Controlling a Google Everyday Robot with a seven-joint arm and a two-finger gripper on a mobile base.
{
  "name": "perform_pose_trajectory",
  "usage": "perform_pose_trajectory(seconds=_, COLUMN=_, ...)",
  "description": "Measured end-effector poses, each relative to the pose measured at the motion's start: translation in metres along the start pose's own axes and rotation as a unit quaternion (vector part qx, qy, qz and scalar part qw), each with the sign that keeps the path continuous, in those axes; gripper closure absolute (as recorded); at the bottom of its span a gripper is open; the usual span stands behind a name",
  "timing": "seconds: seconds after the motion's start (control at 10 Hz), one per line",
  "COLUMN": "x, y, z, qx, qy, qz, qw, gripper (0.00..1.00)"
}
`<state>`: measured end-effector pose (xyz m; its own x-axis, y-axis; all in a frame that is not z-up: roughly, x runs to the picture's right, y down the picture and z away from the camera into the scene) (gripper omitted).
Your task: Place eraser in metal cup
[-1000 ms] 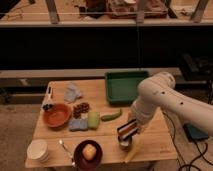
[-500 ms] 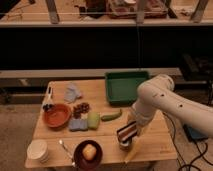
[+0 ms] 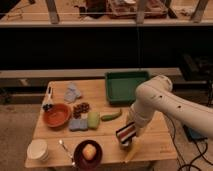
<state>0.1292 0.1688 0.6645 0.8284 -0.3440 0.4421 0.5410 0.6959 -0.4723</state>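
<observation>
The eraser (image 3: 125, 134), a flat block with red, white and dark stripes, hangs tilted at the end of my white arm over the table's front right part. My gripper (image 3: 132, 129) is shut on it, just behind and above it. The metal cup does not show clearly; a small pale patch sits right under the eraser's lower end, and I cannot tell whether it is the cup. A yellowish long object (image 3: 131, 151) lies just below the eraser near the table's front edge.
A green tray (image 3: 125, 86) stands at the back. An orange bowl (image 3: 56, 115), a blue-grey sponge (image 3: 77, 125), green vegetables (image 3: 111, 116), a dark red bowl (image 3: 79, 155) with a yellow fruit, a white bowl (image 3: 37, 149) and a spoon (image 3: 65, 148) fill the left half.
The arm and the eraser have hardly moved; the eraser has sunk slightly towards the table.
</observation>
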Motion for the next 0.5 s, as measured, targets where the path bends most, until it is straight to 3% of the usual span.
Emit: perform_pose_trajectory(seconds=0.5, x=0.002, y=-0.003, z=0.014, qx=-0.002, qy=0.005, qz=0.003, qw=1.0000, gripper=1.00)
